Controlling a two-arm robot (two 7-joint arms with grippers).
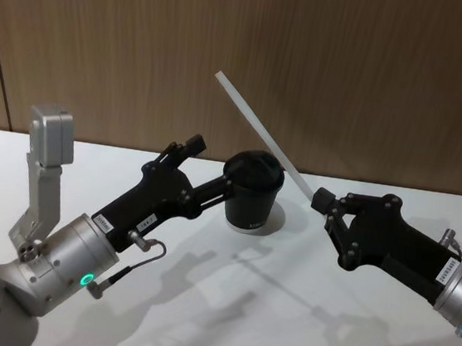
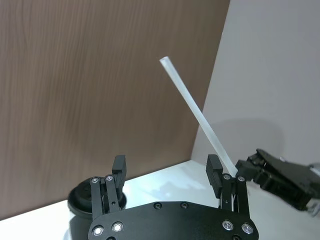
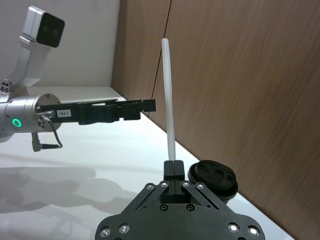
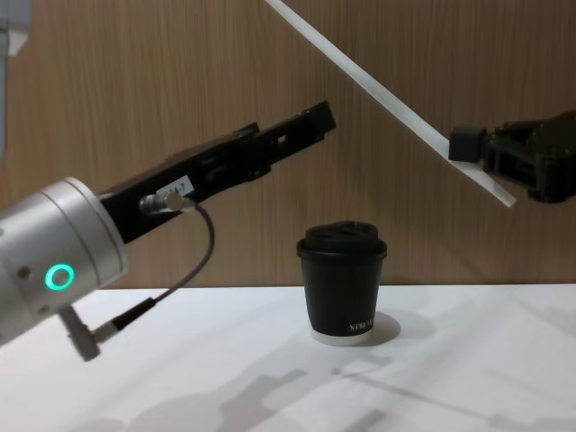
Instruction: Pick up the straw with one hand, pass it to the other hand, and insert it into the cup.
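We hold straw (image 1: pixel 261 132) low in right gripper (image 1: pixel 325 202), tilted toward wide-open left gripper (image 1: pixel 211 167) for likely handover; lidded cup (image 1: pixel 252 194) below.

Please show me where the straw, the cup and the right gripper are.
straw (image 1: pixel 260 131), head view, middle of its shaft.
cup (image 4: pixel 342 292), chest view, its side wall.
right gripper (image 3: pixel 173 166), right wrist view, between its fingertips.
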